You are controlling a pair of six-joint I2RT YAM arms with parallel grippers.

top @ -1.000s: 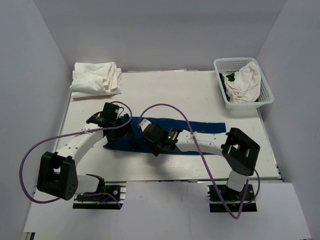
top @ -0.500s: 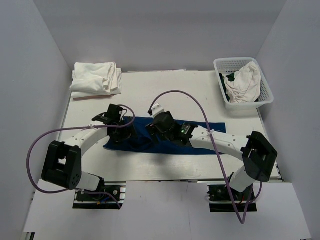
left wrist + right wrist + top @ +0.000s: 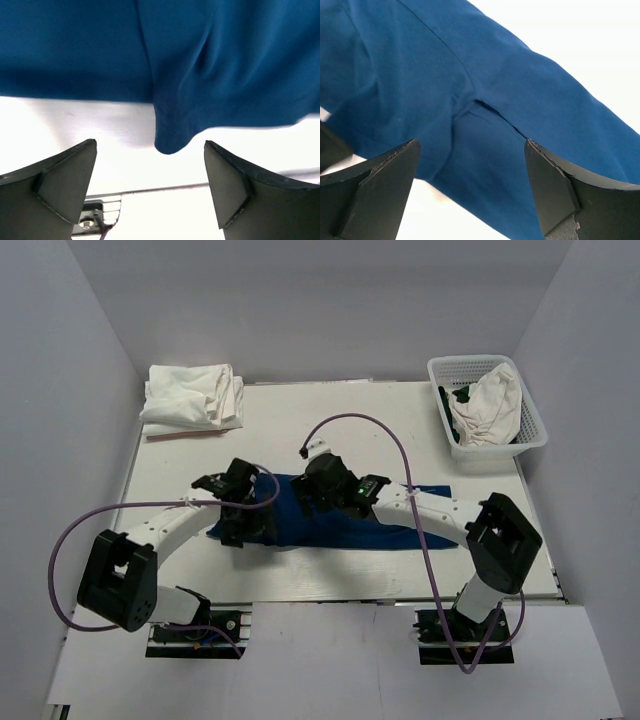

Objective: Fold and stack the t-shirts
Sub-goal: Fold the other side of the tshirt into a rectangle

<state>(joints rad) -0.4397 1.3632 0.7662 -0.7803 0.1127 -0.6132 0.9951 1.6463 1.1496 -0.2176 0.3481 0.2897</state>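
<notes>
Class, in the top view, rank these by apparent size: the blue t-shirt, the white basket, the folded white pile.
1. Blue t-shirt, though partly hidden.
2. Basket.
3. White pile, close to the basket.

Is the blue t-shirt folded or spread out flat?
Partly folded. The blue t-shirt lies as a long narrow band rather than a full shirt shape, and both wrist views show overlapping layers with creased edges.

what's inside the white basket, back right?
A crumpled white t-shirt fills the basket, with something dark showing at its edges. Whatever lies under the shirt is covered.
</notes>
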